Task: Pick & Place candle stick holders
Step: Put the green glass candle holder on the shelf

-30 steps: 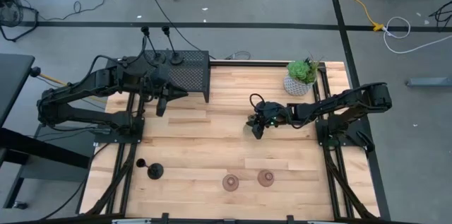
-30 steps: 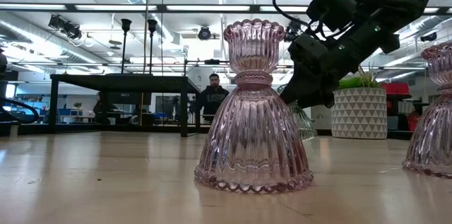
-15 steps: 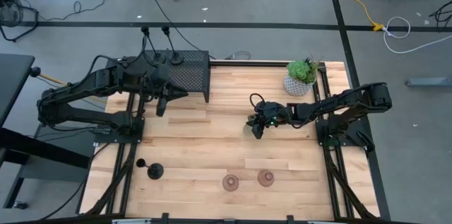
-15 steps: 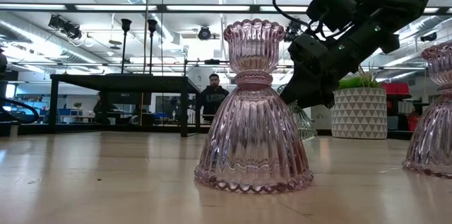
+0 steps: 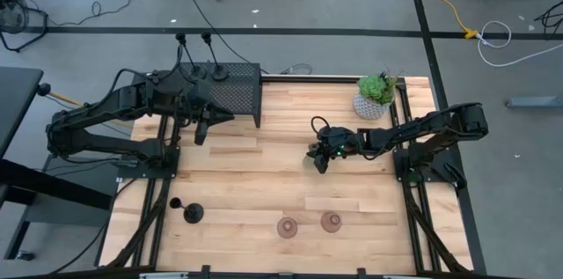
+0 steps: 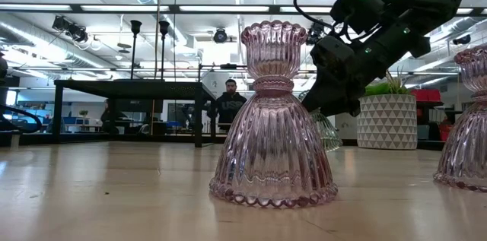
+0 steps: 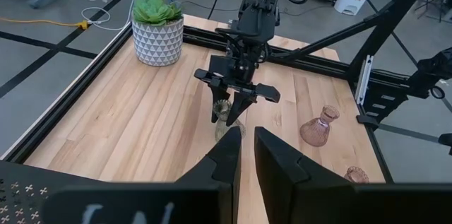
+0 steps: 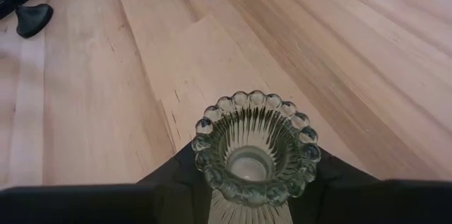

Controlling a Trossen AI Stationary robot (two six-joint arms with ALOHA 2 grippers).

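My right gripper [image 5: 321,157] is shut on the pale green glass holder [image 8: 256,146] near the table's middle. Two pinkish glass holders [image 5: 287,227] [image 5: 332,221] stand on their wide bases near the front edge; the low view shows one close up [image 6: 272,115]. One black holder [image 5: 191,214] stands on its round base at the front left. Two more [image 5: 189,69] [image 5: 215,72] stand on top of the black mesh box [image 5: 236,92]. My left gripper [image 7: 245,155] hangs raised beside that box, shut, with nothing between its fingers. My right gripper pinches the green holder's ribbed body [image 8: 220,211], below its beaded cup rim, between its two fingers [image 7: 239,108]. The fingers slant down from the table's right side. The holder stays upright, cup up. Whether its base rests on the table or hangs just above it, I cannot tell.
A green plant in a white pot [image 5: 376,97] stands at the far right corner. Black frame rails [image 5: 407,151] run along the table's left and right sides. Bare wood [image 5: 255,173] lies between the two arms. People show in the room beyond the table [image 6: 228,104].
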